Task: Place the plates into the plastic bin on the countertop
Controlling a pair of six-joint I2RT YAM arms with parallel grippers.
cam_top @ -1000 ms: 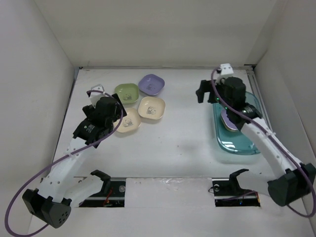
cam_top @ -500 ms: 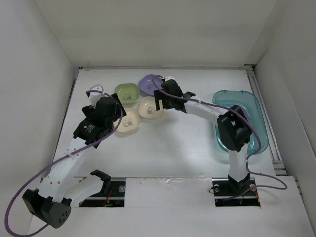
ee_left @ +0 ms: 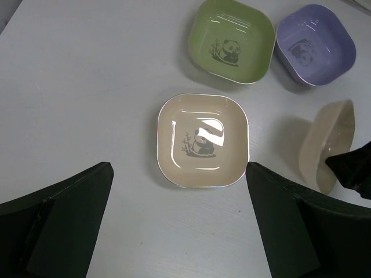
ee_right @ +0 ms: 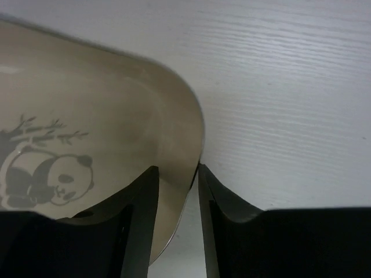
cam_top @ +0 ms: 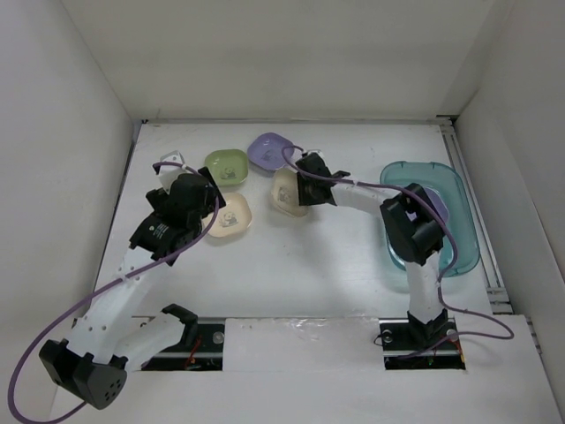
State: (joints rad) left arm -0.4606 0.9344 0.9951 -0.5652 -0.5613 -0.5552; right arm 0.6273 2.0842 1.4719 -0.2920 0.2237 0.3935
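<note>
right hand pinching tilted cream plate rim | left hand spread wide

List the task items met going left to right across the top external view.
From the left: green plate → tilted cream plate → plastic bin. Left out: the flat cream plate, directly nearer than the green one, and the lavender plate, overlapping the tilted one's span.
</note>
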